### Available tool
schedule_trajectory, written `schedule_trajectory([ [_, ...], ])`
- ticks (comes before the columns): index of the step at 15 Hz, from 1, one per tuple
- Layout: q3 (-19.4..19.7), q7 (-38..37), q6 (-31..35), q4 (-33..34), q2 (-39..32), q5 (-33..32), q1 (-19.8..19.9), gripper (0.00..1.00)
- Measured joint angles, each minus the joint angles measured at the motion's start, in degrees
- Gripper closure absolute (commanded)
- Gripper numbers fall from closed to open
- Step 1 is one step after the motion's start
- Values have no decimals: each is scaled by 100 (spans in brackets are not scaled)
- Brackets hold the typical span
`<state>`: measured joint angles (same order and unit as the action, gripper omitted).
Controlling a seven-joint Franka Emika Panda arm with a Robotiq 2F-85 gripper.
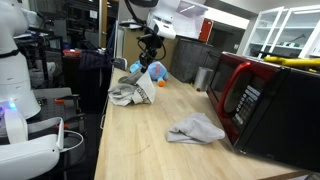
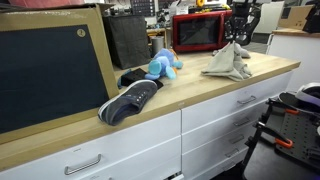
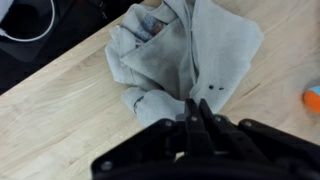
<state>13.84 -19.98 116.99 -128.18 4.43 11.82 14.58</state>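
My gripper [image 3: 197,118] is shut, its fingertips pinching a fold of a crumpled grey cloth [image 3: 175,55] on the wooden counter. In both exterior views the gripper [image 1: 149,58] [image 2: 238,38] hangs straight above the cloth [image 1: 133,92] [image 2: 228,63]. The cloth rises to a peak under the fingers. A blue plush toy [image 1: 156,71] [image 2: 162,66] lies right beside the cloth. An orange bit of the toy shows at the right edge of the wrist view [image 3: 313,98].
A second grey cloth [image 1: 197,128] lies on the counter [image 1: 150,140] beside a red microwave [image 1: 250,95] [image 2: 198,33]. A dark shoe [image 2: 130,98] lies near the counter's front edge. A large cardboard box stands behind it.
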Motion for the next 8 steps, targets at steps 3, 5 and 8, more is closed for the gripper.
schedule_trajectory([
  [3, 12, -309, -513, 593, -143, 61, -5, 99],
  [5, -31, -546, -602, 894, -315, 134, -45, 99],
  [8, -150, -922, -556, 1304, -684, 221, -173, 99],
])
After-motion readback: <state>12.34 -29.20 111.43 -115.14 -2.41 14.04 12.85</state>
